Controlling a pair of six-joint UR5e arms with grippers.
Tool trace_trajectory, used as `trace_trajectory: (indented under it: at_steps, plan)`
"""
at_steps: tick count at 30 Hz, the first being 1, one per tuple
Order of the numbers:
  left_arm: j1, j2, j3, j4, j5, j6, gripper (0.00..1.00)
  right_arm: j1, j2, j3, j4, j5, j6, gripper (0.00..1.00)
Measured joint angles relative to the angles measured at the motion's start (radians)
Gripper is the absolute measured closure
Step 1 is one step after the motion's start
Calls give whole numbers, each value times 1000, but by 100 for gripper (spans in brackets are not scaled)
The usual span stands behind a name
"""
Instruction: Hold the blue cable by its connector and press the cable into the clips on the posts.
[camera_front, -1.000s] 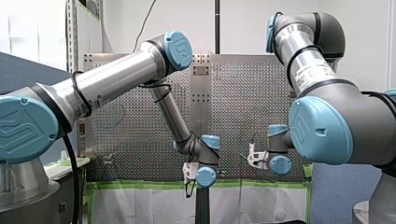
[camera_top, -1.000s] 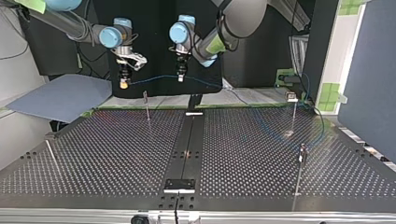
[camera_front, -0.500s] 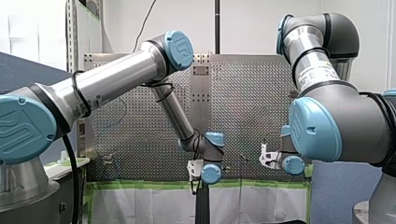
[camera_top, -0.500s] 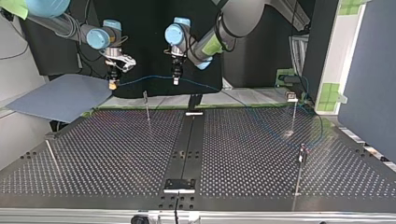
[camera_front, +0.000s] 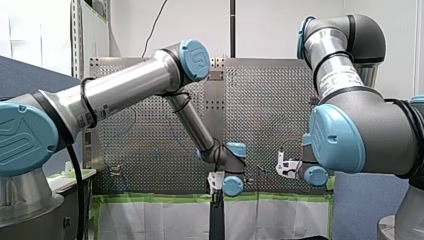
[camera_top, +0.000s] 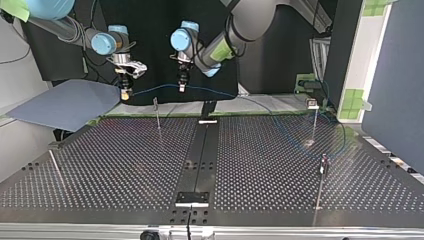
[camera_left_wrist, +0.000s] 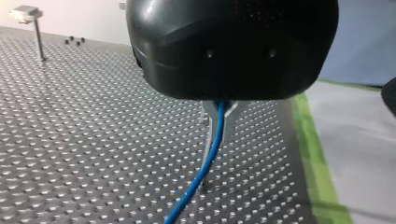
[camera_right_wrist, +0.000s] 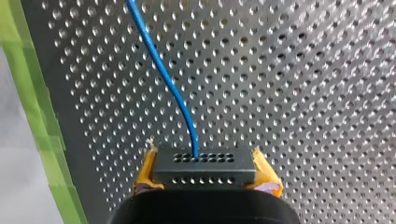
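My right gripper (camera_right_wrist: 203, 159) clamps the connector (camera_right_wrist: 204, 173) in its yellow-padded fingers. My left gripper (camera_left_wrist: 216, 123) pinches the blue cable (camera_left_wrist: 200, 178) above the tabletop's (camera_top: 125, 165) far edge in the top view. Both have shifted toward that view's left.

2 silver arms (camera_front: 125, 87) with light-blue joint caps (camera_front: 195, 53); my right tool (camera_right_wrist: 204, 162) has yellow pads (camera_right_wrist: 144, 175).

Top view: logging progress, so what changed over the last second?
My left gripper and my right gripper slid toward the view's left, carrying the cable between them. Both kept their grip, right on the connector; the posts stayed put.
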Motion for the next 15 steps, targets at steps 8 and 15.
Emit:
trace_trajectory:
  at_steps: [8,15]
  plan:
    - [-5,-55,61,-22,0,-13,100,0,34,-15,2,-58,-12,100]
    - [-13,-68,114,-26,0,-15,100,-9,50,-31,-7,-79,10,100]
